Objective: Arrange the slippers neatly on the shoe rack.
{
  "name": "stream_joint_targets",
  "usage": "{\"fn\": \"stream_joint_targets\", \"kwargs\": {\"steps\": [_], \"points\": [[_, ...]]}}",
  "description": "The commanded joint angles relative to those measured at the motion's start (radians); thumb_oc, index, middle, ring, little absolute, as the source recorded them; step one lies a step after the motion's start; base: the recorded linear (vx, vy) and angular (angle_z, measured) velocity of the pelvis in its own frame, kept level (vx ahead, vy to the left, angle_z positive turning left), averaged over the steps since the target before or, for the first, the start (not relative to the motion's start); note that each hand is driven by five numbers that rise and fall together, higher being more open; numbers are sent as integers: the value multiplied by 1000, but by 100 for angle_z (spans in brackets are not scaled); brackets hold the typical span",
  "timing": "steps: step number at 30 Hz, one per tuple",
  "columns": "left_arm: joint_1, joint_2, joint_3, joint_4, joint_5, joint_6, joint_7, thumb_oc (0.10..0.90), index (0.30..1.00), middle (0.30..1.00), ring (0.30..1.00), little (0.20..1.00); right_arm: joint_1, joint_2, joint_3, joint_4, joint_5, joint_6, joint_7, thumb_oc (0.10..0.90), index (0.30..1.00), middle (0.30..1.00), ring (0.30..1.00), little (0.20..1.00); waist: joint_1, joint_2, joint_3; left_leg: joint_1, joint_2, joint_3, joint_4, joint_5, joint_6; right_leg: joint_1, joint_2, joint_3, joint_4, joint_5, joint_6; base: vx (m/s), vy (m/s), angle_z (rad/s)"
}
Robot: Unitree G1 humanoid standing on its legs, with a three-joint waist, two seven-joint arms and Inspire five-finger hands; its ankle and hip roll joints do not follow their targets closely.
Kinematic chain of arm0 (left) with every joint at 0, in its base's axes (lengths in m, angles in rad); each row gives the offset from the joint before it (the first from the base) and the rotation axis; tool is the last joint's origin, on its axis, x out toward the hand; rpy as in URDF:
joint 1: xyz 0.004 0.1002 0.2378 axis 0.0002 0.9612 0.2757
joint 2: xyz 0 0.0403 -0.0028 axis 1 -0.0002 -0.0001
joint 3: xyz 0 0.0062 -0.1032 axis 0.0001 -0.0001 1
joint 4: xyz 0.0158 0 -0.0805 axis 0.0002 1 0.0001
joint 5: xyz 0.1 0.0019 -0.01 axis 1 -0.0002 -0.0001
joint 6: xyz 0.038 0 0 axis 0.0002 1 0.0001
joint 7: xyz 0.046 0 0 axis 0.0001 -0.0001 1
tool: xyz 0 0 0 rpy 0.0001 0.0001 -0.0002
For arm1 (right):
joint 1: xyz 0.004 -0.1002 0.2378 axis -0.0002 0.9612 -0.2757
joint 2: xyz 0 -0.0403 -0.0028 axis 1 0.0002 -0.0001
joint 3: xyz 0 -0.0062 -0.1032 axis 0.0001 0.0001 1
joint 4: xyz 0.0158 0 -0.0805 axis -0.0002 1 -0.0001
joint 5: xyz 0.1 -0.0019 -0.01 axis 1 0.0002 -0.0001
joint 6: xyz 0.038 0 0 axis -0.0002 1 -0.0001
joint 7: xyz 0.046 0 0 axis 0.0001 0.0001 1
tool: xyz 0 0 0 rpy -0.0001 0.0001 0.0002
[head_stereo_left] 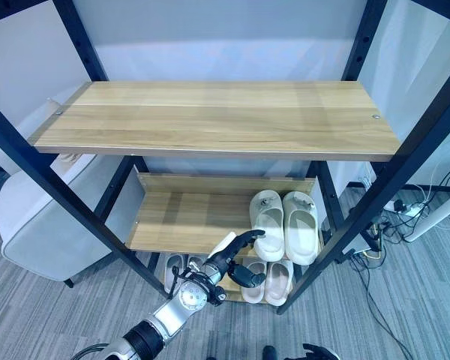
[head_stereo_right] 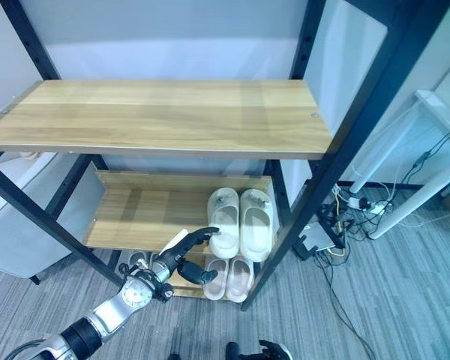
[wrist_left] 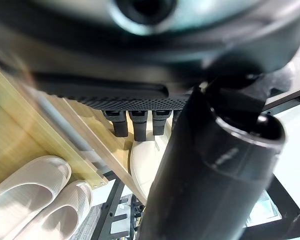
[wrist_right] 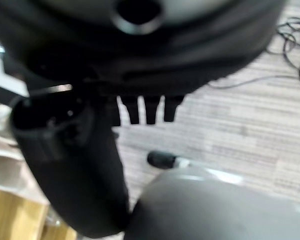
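A pair of white slippers (head_stereo_left: 285, 223) is seen side by side at the right end of the shoe rack's middle shelf (head_stereo_left: 180, 217). The left robot hand (head_stereo_left: 229, 259) is held with fingers extended, their tips at the nearer slipper's heel. More slippers (head_stereo_left: 268, 281) are seen on the bottom shelf. The right robot hand (wrist_right: 90, 150) is held over grey carpet (wrist_right: 230, 130), fingers straight.
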Motion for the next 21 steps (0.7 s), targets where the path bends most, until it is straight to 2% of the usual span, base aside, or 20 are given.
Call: {"fn": "stream_joint_targets", "kwargs": {"steps": [1, 5, 14, 21], "points": [[-198, -166, -57, 67, 46, -63, -36, 800, 900, 900, 900, 900, 3, 7, 52, 15, 19, -11, -13, 800, 900, 900, 900, 900, -37, -11, 3, -30, 16, -19, 2, -60, -46, 21, 6, -48, 12, -66, 66, 0, 0, 0], [-198, -153, -40, 78, 50, -66, -25, 800, 900, 900, 900, 900, 5, 3, 46, 18, 25, -12, -11, 800, 900, 900, 900, 900, -36, -13, -1, -27, 17, -18, 2, -62, -47, 24, 6, -50, 12, -66, 65, 0, 0, 0], [-133, 38, 68, -141, 120, -78, -67, 800, 900, 900, 900, 900, 23, 8, 4, 28, 21, -9, 7, 800, 900, 900, 900, 900, -5, -13, -12, -16, 16, -25, 2, -65, -49, 40, 7, -64, 12, -71, 67, 0, 3, -2], [0, 149, 201, -313, 75, -96, -78, 800, 900, 900, 900, 900, 34, 29, -3, 23, -3, -4, 28, 800, 900, 900, 900, 900, 23, -17, -22, -3, 19, -35, 2, -67, -53, 60, 7, -82, 12, -79, 66, -1, -6, 5]]}}
